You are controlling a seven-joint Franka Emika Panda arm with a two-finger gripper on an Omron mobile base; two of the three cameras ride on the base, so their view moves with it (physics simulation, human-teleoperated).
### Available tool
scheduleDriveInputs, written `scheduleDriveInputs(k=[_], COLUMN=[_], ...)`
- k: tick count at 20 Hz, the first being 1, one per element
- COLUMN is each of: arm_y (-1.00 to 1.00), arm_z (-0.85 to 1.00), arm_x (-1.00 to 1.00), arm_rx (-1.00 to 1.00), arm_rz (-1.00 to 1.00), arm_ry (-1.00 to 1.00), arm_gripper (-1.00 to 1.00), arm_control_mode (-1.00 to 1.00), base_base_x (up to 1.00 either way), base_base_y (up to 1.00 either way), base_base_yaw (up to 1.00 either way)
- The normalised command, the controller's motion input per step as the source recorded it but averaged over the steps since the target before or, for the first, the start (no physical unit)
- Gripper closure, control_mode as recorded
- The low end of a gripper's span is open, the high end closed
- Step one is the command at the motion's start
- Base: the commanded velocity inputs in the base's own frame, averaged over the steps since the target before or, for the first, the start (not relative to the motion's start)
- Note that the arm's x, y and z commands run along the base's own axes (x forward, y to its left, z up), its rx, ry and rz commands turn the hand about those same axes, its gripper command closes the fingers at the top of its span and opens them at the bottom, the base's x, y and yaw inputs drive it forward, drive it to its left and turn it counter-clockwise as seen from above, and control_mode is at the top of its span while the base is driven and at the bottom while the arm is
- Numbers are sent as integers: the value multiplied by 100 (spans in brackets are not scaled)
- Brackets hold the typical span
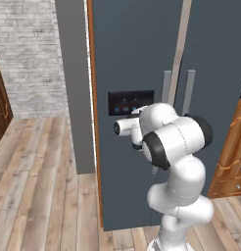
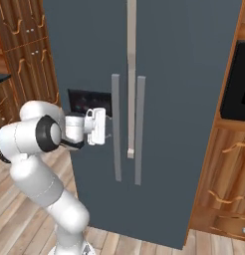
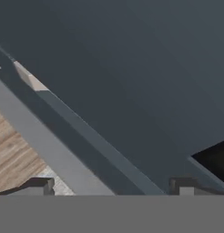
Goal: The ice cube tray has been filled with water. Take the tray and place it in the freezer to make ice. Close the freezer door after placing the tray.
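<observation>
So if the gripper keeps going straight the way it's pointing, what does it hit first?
Most likely the freezer door. The open gripper faces that dark grey panel close up, beside its black display and near the door's edge. Nothing seems to lie between, though the exact gap is hard to judge.

Arm hides part of the freezer door (image 1: 137, 59) display (image 1: 127, 102).
</observation>
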Motion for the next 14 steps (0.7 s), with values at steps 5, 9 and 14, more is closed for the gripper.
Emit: scheduleDriveInputs(k=[5, 9, 14], arm_y=[-47, -47, -40], arm_z=[0, 0, 0], arm_x=[39, 31, 19], arm_rx=[4, 1, 1], arm_rz=[25, 23, 19], arm_ry=[13, 12, 10], arm_gripper=[-100, -100, -100], arm_control_mode=[-100, -100, -100], base_base_x=[0, 0, 0], base_base_y=[0, 0, 0], base_base_yaw=[0, 0, 0])
